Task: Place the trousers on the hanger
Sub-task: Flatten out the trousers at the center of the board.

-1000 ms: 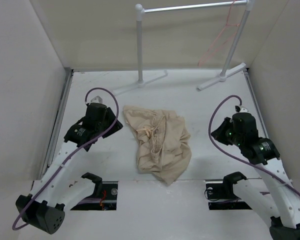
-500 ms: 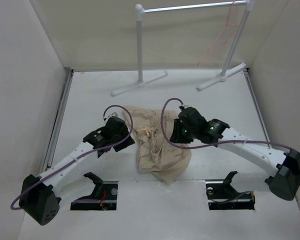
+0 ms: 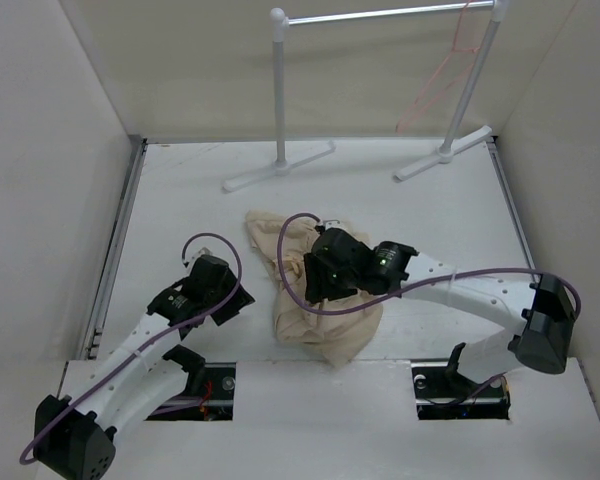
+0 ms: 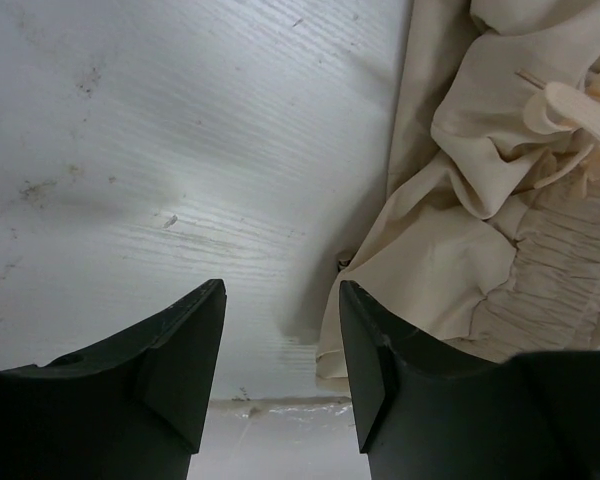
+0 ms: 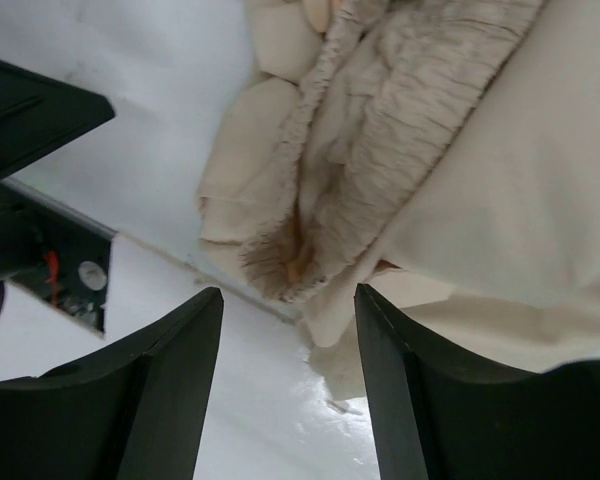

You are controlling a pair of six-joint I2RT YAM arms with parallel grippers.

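Note:
The beige trousers [image 3: 330, 322] lie crumpled in a heap at the middle of the table, gathered waistband and drawstring on top. My right gripper [image 3: 307, 284] reaches across from the right and hovers over the heap's left part, open; its wrist view has the ruched waistband [image 5: 380, 120] just beyond the empty gap [image 5: 288, 350]. Left of the heap, my left gripper [image 3: 230, 298] is low over the table and open, with the trousers' edge [image 4: 420, 270] by its right finger [image 4: 365, 360]. The pink-red hanger [image 3: 442, 78] hangs on the rack's right end, far back.
The white tubular rack [image 3: 279, 90] stands at the back, its feet [image 3: 280, 168] on the table. White walls close in left, right and back. Two cutouts [image 3: 205, 385] [image 3: 460, 392] with wiring sit in the near edge by the arm bases.
My right arm swung left from the table's right side to over the trousers, and its jaws opened. The left arm moved in toward the heap, then drew back toward the near edge.

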